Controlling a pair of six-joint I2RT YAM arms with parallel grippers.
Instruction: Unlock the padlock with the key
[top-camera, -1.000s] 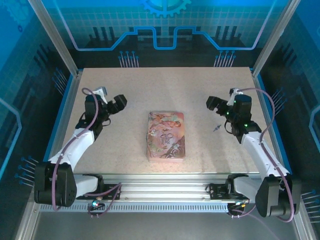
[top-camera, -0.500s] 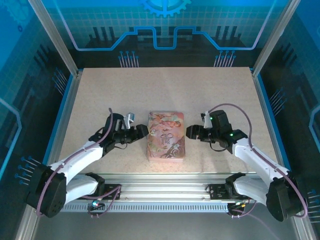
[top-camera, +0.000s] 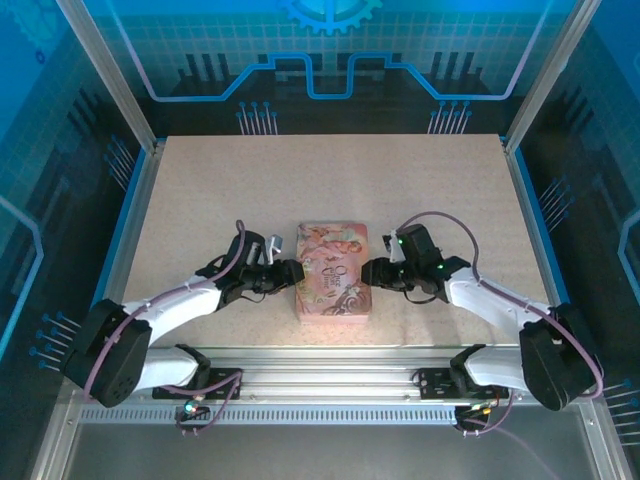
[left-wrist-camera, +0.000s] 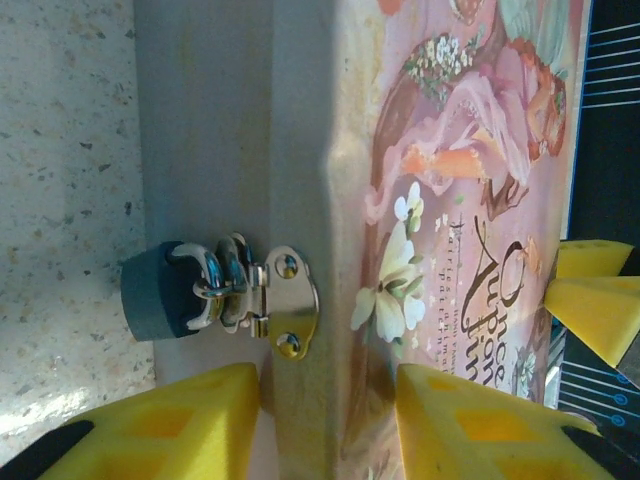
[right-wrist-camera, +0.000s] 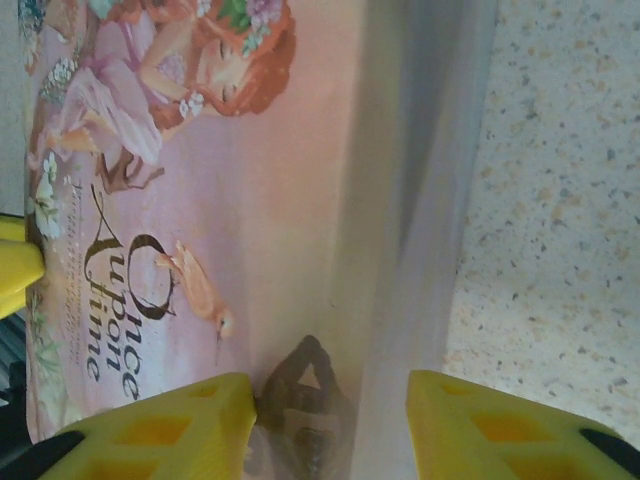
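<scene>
A pink illustrated tin box (top-camera: 332, 270) lies flat mid-table. On its left side wall a chrome hasp (left-wrist-camera: 288, 305) carries the padlock (left-wrist-camera: 155, 295), which looks dark-bodied here with a silver shackle. My left gripper (top-camera: 293, 272) is at the tin's left edge, a little below the hasp. Its jaws (left-wrist-camera: 330, 385) stand apart, one finger over the side wall and one over the lid. My right gripper (top-camera: 370, 272) is at the tin's right edge, jaws (right-wrist-camera: 333, 395) likewise apart astride that edge. The key is hidden.
The speckled table (top-camera: 330, 180) stretches bare behind the tin to the back wall. Aluminium frame posts and blue panels stand along both sides. The right gripper's yellow fingertips (left-wrist-camera: 600, 300) peek over the tin's far edge in the left wrist view.
Both arms swung in from the table's outer sides to the tin's left and right edges. Both sets of jaws have narrowed. The key seen on the table earlier is now covered.
</scene>
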